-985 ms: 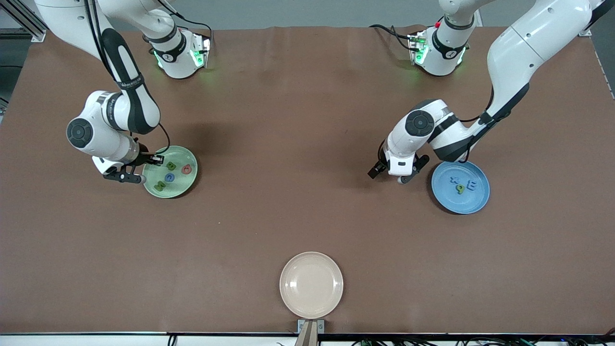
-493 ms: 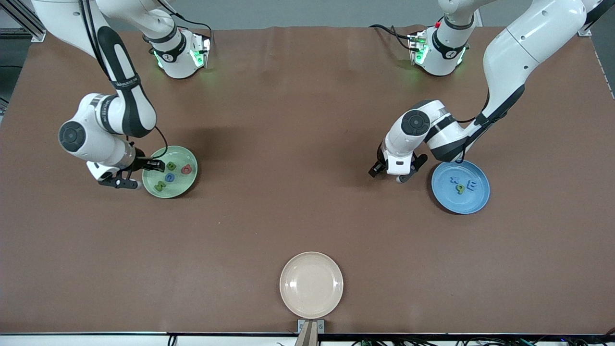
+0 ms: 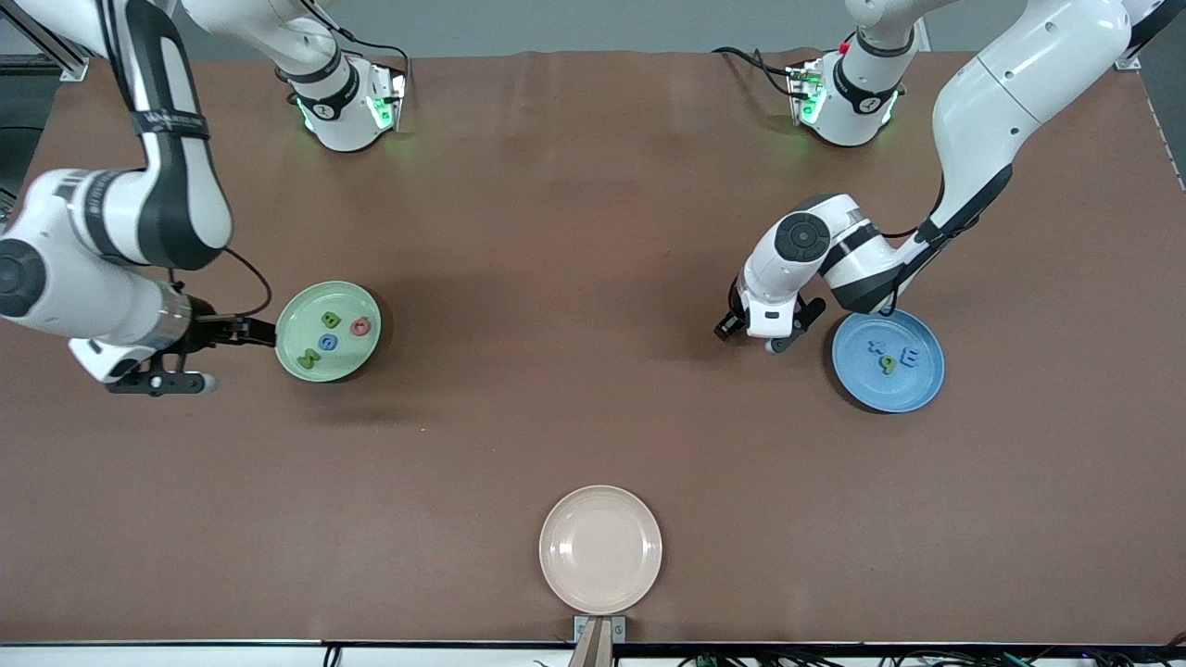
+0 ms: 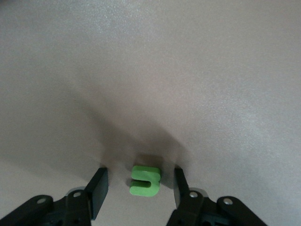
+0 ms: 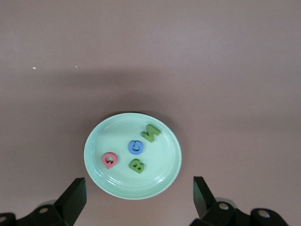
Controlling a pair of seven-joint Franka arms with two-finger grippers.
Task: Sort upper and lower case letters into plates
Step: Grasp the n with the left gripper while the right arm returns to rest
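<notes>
Altogether three plates are sitting on the brown table point(image 3: 574, 278): a pale green plate point(image 3: 295, 324) toward the right arm's end, a blue plate point(image 3: 917, 384) toward the left arm's end, and a cream plate point(image 3: 600, 549) lying nearest the front camera, between the other two. Four letters are resting in the green plate: a green B point(image 3: 330, 320), a pink-red letter point(image 3: 360, 326), a blue letter point(image 3: 327, 342) and a green letter point(image 3: 309, 358). Three more letters point(image 3: 891, 357) are lying in the blue plate, two blue and one green. An eighth, a small green letter point(image 4: 145, 180), is lying on the bare table just beside the blue plate. The left gripper point(image 4: 140, 188) is standing low around it, fingers point(image 4: 98, 189) apart on either side and not touching it. The right gripper point(image 5: 138, 193) is hanging released, jaws wide, over the table beside the green plate.
</notes>
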